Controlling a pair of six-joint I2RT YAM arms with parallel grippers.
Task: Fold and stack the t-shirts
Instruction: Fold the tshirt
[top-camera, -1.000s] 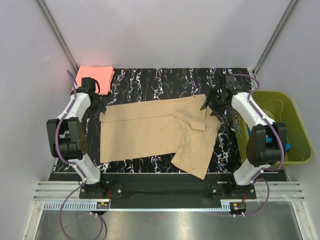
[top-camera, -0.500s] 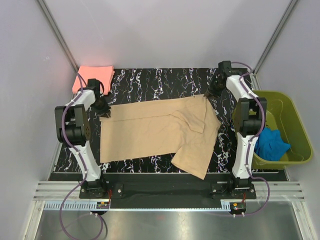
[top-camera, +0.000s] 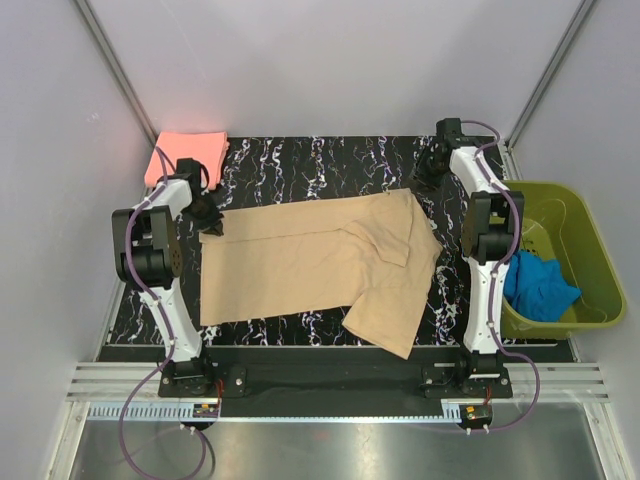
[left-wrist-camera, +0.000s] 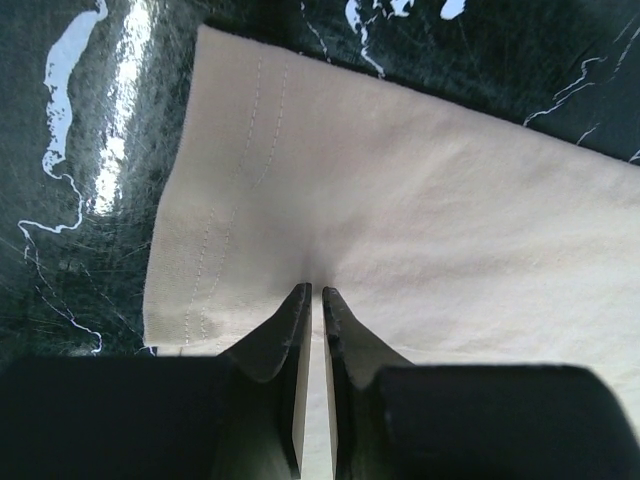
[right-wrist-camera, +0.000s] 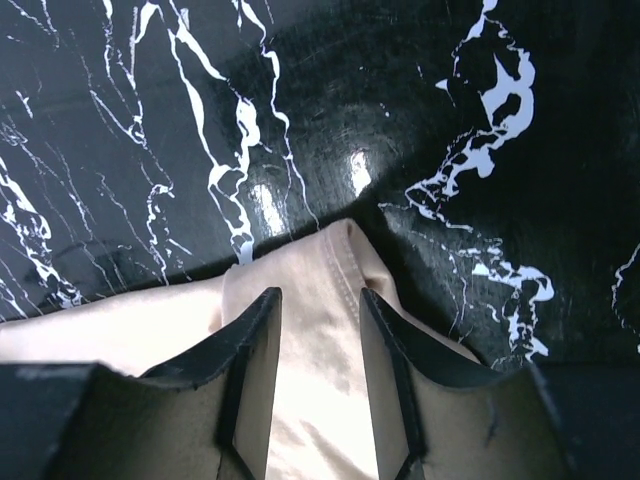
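a glossy black table (top-camera: 320, 160) veined with white like marble fills the middle of the top view. lamp glare shows on it in both wrist views. pale grey walls (top-camera: 330, 70) close it in on three sides, with slanted metal posts (top-camera: 112, 60) in the far corners at 11 and 1 o'clock. at 6 o'clock, past the arm bases, lies a dull metal sheet (top-camera: 330, 445).

the tan t-shirt (top-camera: 300, 265) lies spread across the centre of the table, mostly flat, its 3 o'clock side doubled over and one flap reaching toward 5 o'clock. the pink t-shirt (top-camera: 190, 155) sits folded in the table's 10 o'clock corner, apart from the tan one.

the left gripper (left-wrist-camera: 316, 290) is at the tan t-shirt's 10 o'clock corner, fingers pressed almost together just over the cloth, which lies flat under their tips. the right gripper (right-wrist-camera: 320, 295) is at the shirt's 1 o'clock corner, fingers spread, straddling the hemmed corner that lies flat between them.

a green basket (top-camera: 560, 210) stands off the table's 3 o'clock edge, a blue cloth (top-camera: 540, 285) bunched inside it.
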